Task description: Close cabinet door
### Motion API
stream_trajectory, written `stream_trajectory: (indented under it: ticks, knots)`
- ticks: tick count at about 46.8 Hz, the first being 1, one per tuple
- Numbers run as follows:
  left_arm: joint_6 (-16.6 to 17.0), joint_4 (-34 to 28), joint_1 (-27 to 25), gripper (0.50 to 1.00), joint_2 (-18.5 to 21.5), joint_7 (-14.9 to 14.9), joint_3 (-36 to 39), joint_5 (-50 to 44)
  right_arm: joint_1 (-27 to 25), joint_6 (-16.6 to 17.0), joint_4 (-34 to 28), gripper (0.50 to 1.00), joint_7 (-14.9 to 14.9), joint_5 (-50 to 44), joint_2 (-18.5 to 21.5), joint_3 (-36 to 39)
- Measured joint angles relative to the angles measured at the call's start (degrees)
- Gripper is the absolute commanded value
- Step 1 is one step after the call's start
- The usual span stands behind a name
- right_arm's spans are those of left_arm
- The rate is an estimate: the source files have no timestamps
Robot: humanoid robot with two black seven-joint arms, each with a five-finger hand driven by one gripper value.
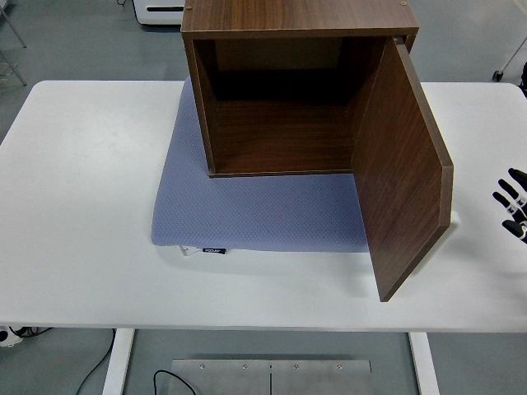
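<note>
Dark walnut-toned wood forms the cabinet, an open-fronted box standing on a blue-grey dotted mat at the centre-far part of the white table. The cabinet's interior is bare, its back panel and floor in shadow. The cabinet door is hinged on the box's right side and stands wide open, swung out toward the table's near edge so that its inner face is turned to the left and its free edge hangs over the mat's near right corner and the bare tabletop. A small label shows on the mat's near edge.

The right hand enters at the picture's right edge, over the table and well apart from the door's free edge; only its black fingertips with pale bands are visible, spread apart and holding nothing. Below the table's near edge, a metal base plate and a black cable lie on the grey floor.
</note>
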Motion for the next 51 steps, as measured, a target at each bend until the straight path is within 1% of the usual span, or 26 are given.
stream_trajectory:
  ticks: [16,34,51]
  knots:
    - [0.0,0.0,0.0,1.0,0.0,0.0,0.0,0.0,0.0,1.9,0.1,1.0,0.0,-0.3,0.3,-0.5]
    - [0.0,0.0,0.0,1.0,0.0,0.0,0.0,0.0,0.0,6.4,0.1,1.0,0.0,-0.9,-0.2,-0.9]
    - [0.0,0.0,0.0,1.0,0.0,0.0,0.0,0.0,-0.4,7.5,0.9,1.0,0.0,-2.6,0.0,-1.6]
